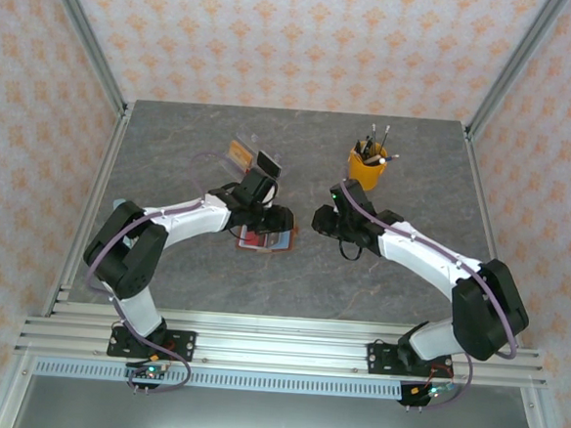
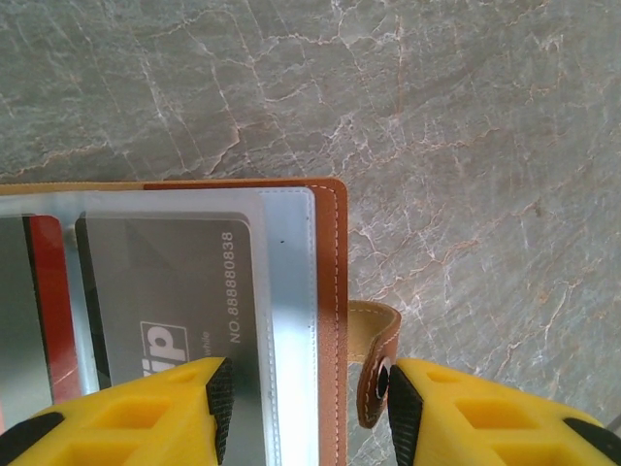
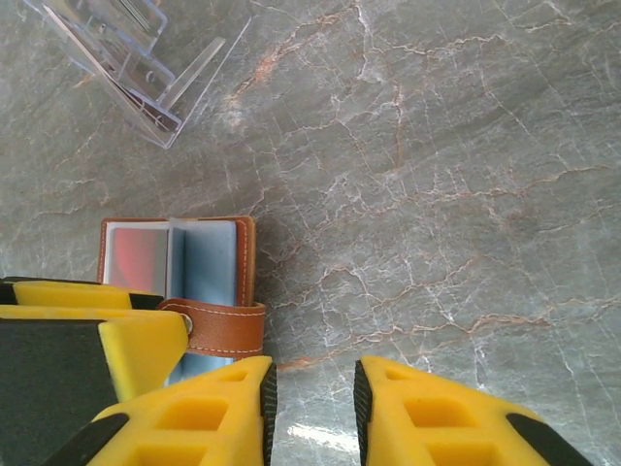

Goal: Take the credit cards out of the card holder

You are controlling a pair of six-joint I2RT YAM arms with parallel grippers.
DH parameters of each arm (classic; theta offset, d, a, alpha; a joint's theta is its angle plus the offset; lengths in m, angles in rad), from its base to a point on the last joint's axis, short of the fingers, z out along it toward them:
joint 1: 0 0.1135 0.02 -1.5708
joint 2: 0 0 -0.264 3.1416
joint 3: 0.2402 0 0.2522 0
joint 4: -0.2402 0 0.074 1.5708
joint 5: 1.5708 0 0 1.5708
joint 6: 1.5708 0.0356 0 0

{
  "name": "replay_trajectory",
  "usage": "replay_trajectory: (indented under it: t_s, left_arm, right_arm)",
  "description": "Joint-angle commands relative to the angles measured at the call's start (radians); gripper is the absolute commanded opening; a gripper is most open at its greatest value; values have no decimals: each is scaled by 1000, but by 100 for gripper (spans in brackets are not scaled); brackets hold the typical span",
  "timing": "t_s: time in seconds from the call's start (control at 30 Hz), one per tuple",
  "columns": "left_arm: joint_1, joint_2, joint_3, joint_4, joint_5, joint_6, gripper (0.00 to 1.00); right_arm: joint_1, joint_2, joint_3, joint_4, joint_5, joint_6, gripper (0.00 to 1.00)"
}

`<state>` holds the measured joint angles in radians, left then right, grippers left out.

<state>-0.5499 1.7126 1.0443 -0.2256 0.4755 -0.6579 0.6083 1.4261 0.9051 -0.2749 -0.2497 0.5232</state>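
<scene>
The reddish-brown card holder [image 2: 336,291] lies open on the table, its clear pockets facing up. A grey credit card [image 2: 165,291] printed with a number sits in the near pocket, and a red card [image 2: 49,291] sits in the pocket to its left. My left gripper [image 2: 310,413] stands open over the holder's right edge, and its right pad [image 2: 402,413] touches the snap strap [image 2: 374,364]. In the top view the left gripper [image 1: 267,220] sits above the card holder [image 1: 269,240]. To the right, my right gripper [image 3: 312,408] is open over bare table beside the card holder [image 3: 246,254].
A clear acrylic stand [image 1: 250,158] with cards stands behind the holder, also in the right wrist view as the stand [image 3: 126,68] at top left. A yellow pen cup [image 1: 367,164] sits at the back right. Grey marble table [image 1: 184,266] surrounds the holder.
</scene>
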Motion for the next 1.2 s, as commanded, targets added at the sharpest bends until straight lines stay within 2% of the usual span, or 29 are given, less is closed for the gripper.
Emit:
replay_trajectory:
  t_s: [0.0,0.3,0.53,0.63,0.9,1.17]
  left_arm:
    - [-3,13,-6,41,13,-9,49]
    - [-2,79,-24,120,58,-63,51]
    - [16,-14,-31,86,41,-69,53]
    - [36,-42,-50,69,21,-70,53]
    - [109,-94,-122,52,10,-72,40]
    - [114,-51,-120,63,52,-85,27]
  right_arm:
    - [7,-4,-1,38,-16,-18,29]
    - [21,38,24,57,-28,-8,29]
    - [39,54,52,51,-29,-4,28]
    - [56,73,85,29,-18,-6,24]
    - [130,198,203,-13,-13,9,19]
    - [154,377,290,-11,-48,84,14]
